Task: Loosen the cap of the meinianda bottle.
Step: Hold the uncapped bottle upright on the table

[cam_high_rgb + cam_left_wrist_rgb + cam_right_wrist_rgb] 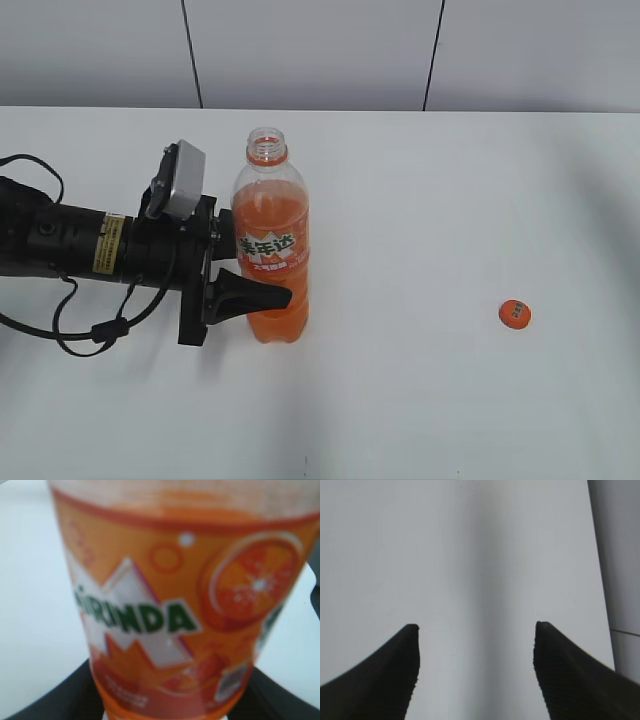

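Observation:
The meinianda bottle (272, 215) stands upright on the white table, its neck open with no cap on it. Its orange label fills the left wrist view (175, 605). My left gripper (262, 280) reaches in from the left and is shut on the bottle's lower body; its black fingers show at both bottom corners of the left wrist view (170, 700). The orange cap (514, 313) lies flat on the table far to the right, apart from the bottle. My right gripper (476, 630) is open and empty over bare table; it is out of the exterior view.
The white table (420, 200) runs back to a grey panelled wall (320, 50). My left arm with its cables (60, 250) lies across the table's left side. A wall edge shows at the right of the right wrist view (620, 580).

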Robot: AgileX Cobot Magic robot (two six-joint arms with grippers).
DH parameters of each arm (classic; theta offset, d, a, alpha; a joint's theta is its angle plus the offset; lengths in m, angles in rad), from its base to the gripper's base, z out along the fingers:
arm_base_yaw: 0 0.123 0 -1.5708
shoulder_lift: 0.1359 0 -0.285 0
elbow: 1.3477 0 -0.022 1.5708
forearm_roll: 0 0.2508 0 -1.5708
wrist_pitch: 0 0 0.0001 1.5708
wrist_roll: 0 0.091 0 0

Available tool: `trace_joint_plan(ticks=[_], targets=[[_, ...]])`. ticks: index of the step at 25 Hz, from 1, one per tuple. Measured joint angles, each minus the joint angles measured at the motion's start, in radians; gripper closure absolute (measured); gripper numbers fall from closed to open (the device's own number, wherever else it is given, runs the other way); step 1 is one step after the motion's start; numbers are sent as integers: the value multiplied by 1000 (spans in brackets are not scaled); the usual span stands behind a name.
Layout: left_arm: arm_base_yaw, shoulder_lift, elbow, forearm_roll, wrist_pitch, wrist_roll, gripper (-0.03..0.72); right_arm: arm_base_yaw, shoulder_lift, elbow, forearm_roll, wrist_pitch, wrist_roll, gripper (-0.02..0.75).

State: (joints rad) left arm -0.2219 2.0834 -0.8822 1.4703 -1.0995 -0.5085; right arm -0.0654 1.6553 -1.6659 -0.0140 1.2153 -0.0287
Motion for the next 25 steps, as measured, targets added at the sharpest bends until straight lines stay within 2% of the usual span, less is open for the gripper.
trace_joint_plan(ticks=[25], targets=[[0, 0, 0, 0, 0, 0, 279, 0, -666, 878, 14, -35, 0, 204]])
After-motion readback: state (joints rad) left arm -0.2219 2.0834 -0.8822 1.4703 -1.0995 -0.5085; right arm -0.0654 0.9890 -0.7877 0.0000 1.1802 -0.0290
